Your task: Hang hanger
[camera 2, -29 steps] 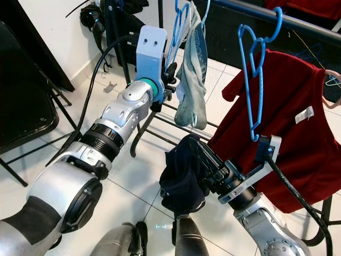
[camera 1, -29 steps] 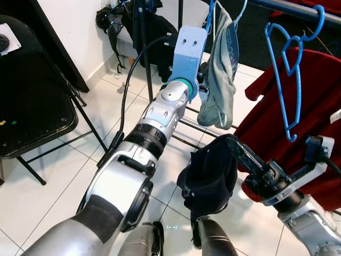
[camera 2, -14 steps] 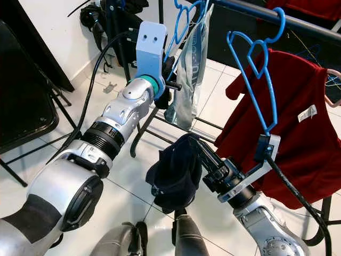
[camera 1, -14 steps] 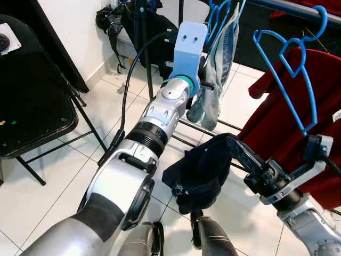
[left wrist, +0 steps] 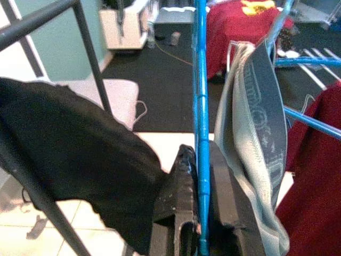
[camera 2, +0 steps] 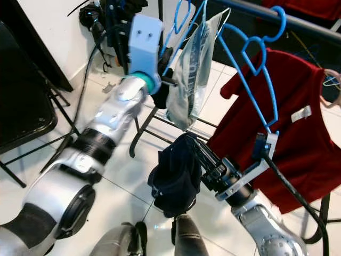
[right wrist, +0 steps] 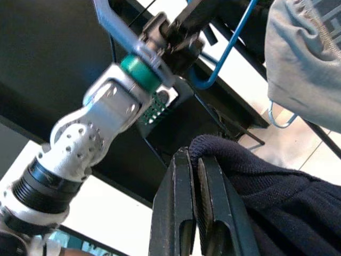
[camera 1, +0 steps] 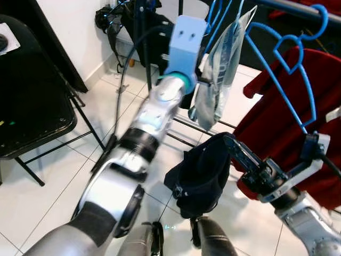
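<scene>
- Our left gripper [left wrist: 198,213] is raised in front of us, fingers pinched tight on the bar of a blue hanger [left wrist: 200,106]; the bar runs straight out between the fingers.
- A grey garment [camera 1: 221,69] is draped on another hanger, just beside the gripper on its right, hanging free below it.
- The held hanger's upper end is up near the dark rail [camera 1: 298,10]; we cannot tell whether its hook sits on the rail.
- A second blue hanger [camera 1: 298,69] hangs from the rail by its hook, to the right of the left gripper, in front of a red shirt [camera 1: 314,106].
- Our right gripper [right wrist: 194,181] is low and to the right, below the left one, fingers pressed together on a fold of dark navy cloth [camera 1: 202,170], which sags beneath it.
- Left of the left arm: a black folding chair [camera 1: 32,117] on the white tiled floor [camera 1: 48,202].
</scene>
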